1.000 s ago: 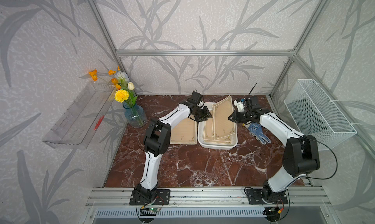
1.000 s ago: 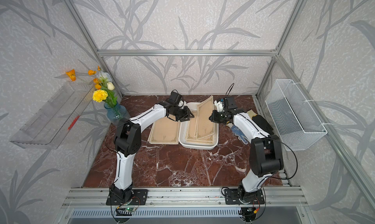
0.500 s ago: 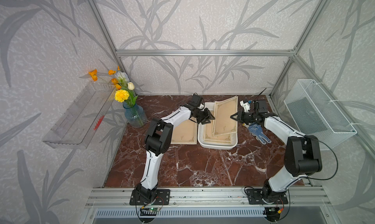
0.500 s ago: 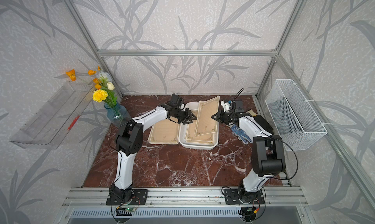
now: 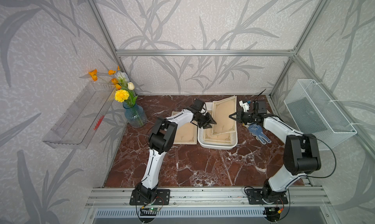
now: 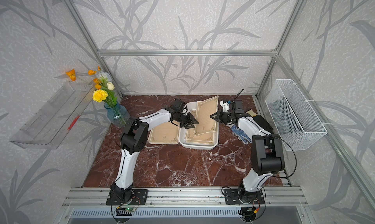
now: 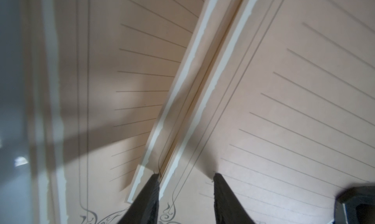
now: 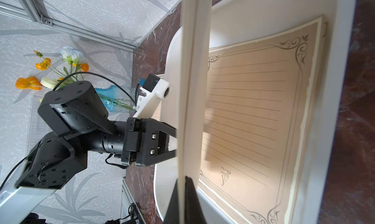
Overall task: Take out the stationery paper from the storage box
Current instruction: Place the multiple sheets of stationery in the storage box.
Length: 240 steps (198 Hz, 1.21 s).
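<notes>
1. Dial set on the storage box (image 5: 215,146), 12 o'clock toward the back wall. The box sits mid-table on the dark marble tabletop (image 5: 192,166).
2. The right gripper (image 5: 231,116) comes in from 3 o'clock, and its claw is pinched tight on the long edge of the lifted sheet (image 5: 224,115). The right wrist view shows that sheet edge-on (image 8: 192,70), with a black fingertip (image 8: 190,198) pressed flat against it.
3. The lifted sheet hangs tilted over the box, raised off the stack, and its far end pokes out past the 12 o'clock rim. Both top views show this (image 6: 206,115).
4. The left gripper (image 5: 212,123) reaches in from 9 o'clock to the sheet's opposite long edge. Its claw stands apart, and the left wrist view shows clear daylight between the two fingers (image 7: 148,198), with ruled paper filling the frame beyond them. Whether either finger touches the paper, I cannot tell.
5. A stack of stationery paper (image 5: 217,138) lies flat inside the box, and its ornate corners show at the 6 o'clock end.
6. A loose sheet (image 5: 184,132) lies flat on the table at 9 o'clock, just beside the box wall.
7. Around the edges, a blue-and-white glove (image 5: 258,131) lies at 3 o'clock under the right arm. A blue vase (image 5: 135,116) of flowers stands out at 10 o'clock.
</notes>
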Motion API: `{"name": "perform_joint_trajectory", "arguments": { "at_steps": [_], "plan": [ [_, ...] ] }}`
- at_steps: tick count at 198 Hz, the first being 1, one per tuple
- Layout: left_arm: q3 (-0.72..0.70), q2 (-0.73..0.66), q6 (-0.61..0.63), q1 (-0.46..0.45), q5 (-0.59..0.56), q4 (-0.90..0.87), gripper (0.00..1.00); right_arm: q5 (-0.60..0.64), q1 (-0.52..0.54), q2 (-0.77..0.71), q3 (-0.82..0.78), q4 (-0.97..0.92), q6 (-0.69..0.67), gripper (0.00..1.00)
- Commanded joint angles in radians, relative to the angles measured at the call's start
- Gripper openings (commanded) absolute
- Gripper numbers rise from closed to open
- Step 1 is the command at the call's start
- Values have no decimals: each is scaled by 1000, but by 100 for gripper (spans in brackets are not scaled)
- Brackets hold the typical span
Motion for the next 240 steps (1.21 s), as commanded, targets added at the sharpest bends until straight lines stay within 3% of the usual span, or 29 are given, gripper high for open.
{"name": "perform_joint_trajectory", "arguments": {
  "at_steps": [1, 80, 93, 108, 141, 202, 240],
  "plan": [
    [-30, 10, -48, -3, 52, 75, 44, -23, -7, 3, -14, 36, 13, 0],
    [-124, -7, -215, -1, 153, 312, 38, -17, -11, 24, -13, 23, 12, 0],
    [-121, -15, -194, 1, 132, 276, 36, 15, -11, 24, 2, -27, -9, 0],
    [-97, -25, -129, 3, 84, 187, 36, 76, -3, 48, 54, -154, -75, 8],
    [-31, 3, -44, 0, -17, 40, 38, 326, 55, 74, 185, -433, -240, 18],
    [-13, 77, -26, -7, -42, -14, 37, 382, 99, 107, 210, -468, -256, 20],
    [24, 6, 20, -5, -116, -64, 37, 530, 190, 132, 287, -531, -294, 37]
  ]
}}
